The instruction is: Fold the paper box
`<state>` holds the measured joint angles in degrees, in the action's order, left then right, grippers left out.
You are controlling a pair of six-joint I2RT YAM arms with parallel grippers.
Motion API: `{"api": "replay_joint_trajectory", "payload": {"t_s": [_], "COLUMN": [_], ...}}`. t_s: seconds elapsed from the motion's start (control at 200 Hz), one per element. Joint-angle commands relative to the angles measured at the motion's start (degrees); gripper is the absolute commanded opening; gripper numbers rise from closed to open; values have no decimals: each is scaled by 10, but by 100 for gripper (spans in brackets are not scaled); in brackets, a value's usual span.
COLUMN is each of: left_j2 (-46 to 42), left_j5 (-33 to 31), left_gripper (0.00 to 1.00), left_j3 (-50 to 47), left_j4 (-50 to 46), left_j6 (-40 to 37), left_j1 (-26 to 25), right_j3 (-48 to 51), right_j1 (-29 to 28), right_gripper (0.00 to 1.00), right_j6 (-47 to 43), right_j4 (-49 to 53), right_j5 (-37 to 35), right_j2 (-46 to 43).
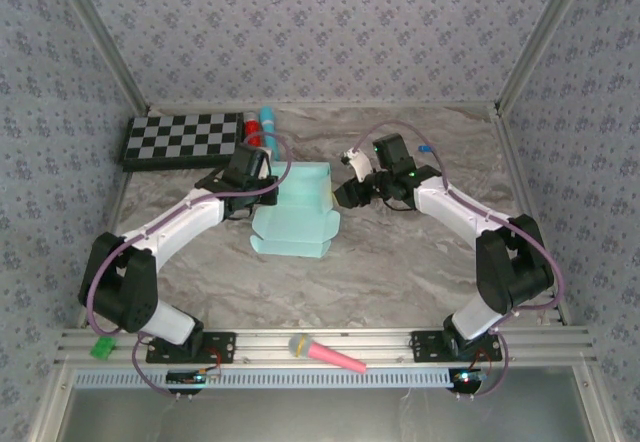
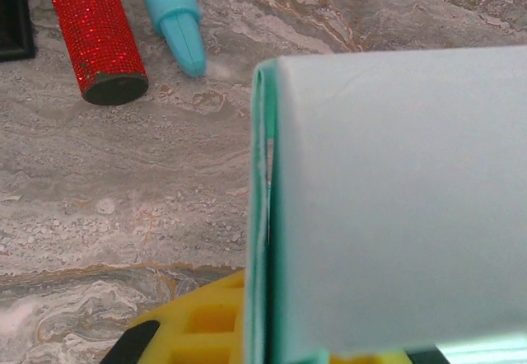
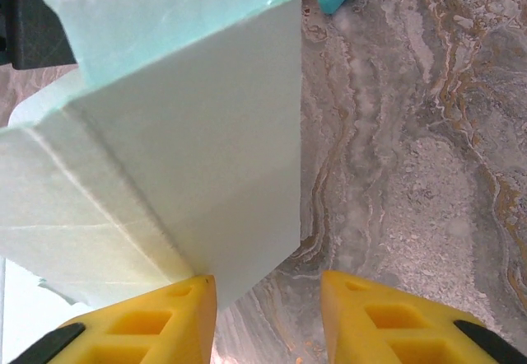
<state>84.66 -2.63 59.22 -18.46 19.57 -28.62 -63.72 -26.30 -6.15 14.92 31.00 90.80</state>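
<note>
Two arms reach inward over the marbled table (image 1: 420, 262) and meet at the paper box (image 1: 298, 212), which sits near the middle of the surface, just in front and to the right of the checkerboard (image 1: 183, 140). The box is partly formed: its far half has raised walls, while a flat flap lies on the table toward the near edge. The left gripper (image 1: 266, 182) is at the box's left wall, clamped on it; seen from the left wrist, the doubled card edge (image 2: 262, 216) stands upright beside a yellow finger (image 2: 198, 323). The right gripper (image 1: 344, 196) is at the box's right side with its jaws apart; from the right wrist, bare table shows between its two yellow fingers (image 3: 387, 323), and the box's wall (image 3: 189, 150) comes down just beside the left one. Beyond the box lie a red glitter stick (image 2: 95, 35) and a turquoise marker (image 2: 174, 14), side by side.
</note>
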Motion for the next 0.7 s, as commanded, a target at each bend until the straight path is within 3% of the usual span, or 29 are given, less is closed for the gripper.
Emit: {"api": "replay_joint_trajectory", "payload": {"t_s": [0.0,0.375,0.695], "left_j2": [2,0,-5], "left_j5": [-6,-6,11], "left_gripper": [0,0,0], "left_j3": [20,20,15], "left_j4": [-3,-6,2], "left_j6": [5,1,0], "left_j1": [1,1,2], "right_j3": [-17,-34,-41], "right_j1": [-5,-14,-18], "right_gripper": [41,44,48], "right_j6": [-19,-45,-27], "right_j4": [17,34,14], "right_j5": [4,30,11], "right_j2": [-7,-5,15]}}
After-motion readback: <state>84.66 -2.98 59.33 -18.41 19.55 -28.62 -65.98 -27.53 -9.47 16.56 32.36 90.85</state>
